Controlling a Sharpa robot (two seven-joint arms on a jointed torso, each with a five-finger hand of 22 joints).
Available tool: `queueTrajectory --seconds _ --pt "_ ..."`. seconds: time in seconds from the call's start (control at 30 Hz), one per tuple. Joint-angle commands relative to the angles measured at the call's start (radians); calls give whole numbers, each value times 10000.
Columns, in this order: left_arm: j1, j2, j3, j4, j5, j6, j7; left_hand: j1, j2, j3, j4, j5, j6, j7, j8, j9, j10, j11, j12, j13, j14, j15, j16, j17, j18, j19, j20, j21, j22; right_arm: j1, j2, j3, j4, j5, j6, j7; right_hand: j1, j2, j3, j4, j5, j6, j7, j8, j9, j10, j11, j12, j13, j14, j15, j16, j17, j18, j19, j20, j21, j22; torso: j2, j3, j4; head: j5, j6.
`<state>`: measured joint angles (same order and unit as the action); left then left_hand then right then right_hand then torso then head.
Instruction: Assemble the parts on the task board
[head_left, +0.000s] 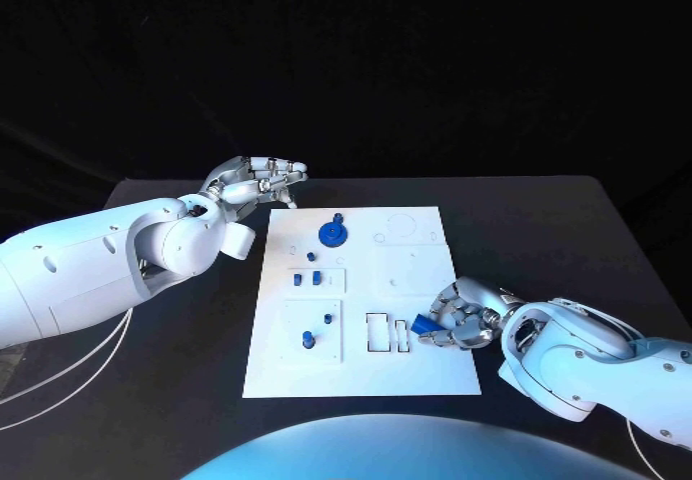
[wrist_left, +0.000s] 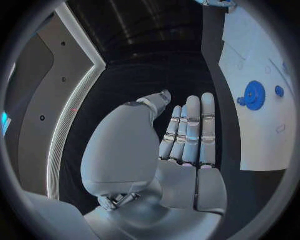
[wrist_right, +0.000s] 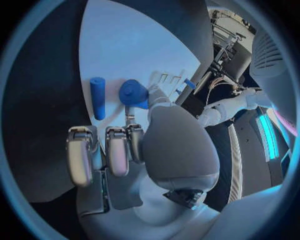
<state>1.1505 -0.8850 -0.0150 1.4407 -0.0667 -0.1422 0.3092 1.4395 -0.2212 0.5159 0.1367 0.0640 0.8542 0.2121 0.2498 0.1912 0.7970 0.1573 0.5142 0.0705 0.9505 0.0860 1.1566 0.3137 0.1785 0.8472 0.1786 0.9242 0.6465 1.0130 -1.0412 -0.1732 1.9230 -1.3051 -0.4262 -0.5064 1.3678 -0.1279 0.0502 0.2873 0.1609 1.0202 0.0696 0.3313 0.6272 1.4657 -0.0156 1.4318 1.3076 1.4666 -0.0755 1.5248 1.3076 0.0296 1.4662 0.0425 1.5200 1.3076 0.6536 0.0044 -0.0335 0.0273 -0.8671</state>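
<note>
The right hand (head_left: 459, 322) pinches a blue part (head_left: 426, 324), apparently wedge-shaped, over the task board (head_left: 433, 372) near its right edge. Its wrist view adds a blue cylinder (wrist_right: 97, 97) lying lengthwise. The left hand (head_left: 257, 180), fingers slightly curled and close together, hovers past the board's far-left corner.

blue part (head_left: 424, 323) half hidden by right hand (head_left: 462, 318), grip unclear, small pcs indistinct
</note>
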Motion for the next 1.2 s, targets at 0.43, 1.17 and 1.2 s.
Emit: queueTrajectory --seconds 0.43,1.17,1.2 --pt "7 52 6 23 -16 141 46 -56 52 -75 -10 10 -18 -14 85 15 -100 -5 65 -5 -107 -7 -35 -14 52 49 34 -50 -18 468 240 -23 320 2662 -727 205 -573 452 880 46 -2 575 -240 61 45 483 -109 43 1642 778 -93 38 1290 -211 884 -148 140 2521 7 -4 2 32 24" --pt "8 47 6 58 -16 171 35 -56 52 -75 -10 10 -18 -14 85 15 -100 -5 65 -5 -107 -7 -35 -14 52 49 34 -50 -18 195 1235 -26 -74 1831 -31 16 -1972 364 762 46 -71 779 -269 242 113 534 -129 61 1704 785 -110 43 1321 -222 906 -164 189 2535 12 6 -8 135 -41" --pt "8 45 6 58 -16 170 34 -56 52 -75 -10 10 -18 -14 85 15 -100 -5 65 -5 -107 -7 -35 -14 52 49 34 -50 -18 193 1250 -26 -74 1819 -49 32 -1972 364 762 46 -71 779 -269 242 113 534 -129 61 1704 785 -110 43 1321 -222 906 -164 189 2535 15 6 -6 139 -44"
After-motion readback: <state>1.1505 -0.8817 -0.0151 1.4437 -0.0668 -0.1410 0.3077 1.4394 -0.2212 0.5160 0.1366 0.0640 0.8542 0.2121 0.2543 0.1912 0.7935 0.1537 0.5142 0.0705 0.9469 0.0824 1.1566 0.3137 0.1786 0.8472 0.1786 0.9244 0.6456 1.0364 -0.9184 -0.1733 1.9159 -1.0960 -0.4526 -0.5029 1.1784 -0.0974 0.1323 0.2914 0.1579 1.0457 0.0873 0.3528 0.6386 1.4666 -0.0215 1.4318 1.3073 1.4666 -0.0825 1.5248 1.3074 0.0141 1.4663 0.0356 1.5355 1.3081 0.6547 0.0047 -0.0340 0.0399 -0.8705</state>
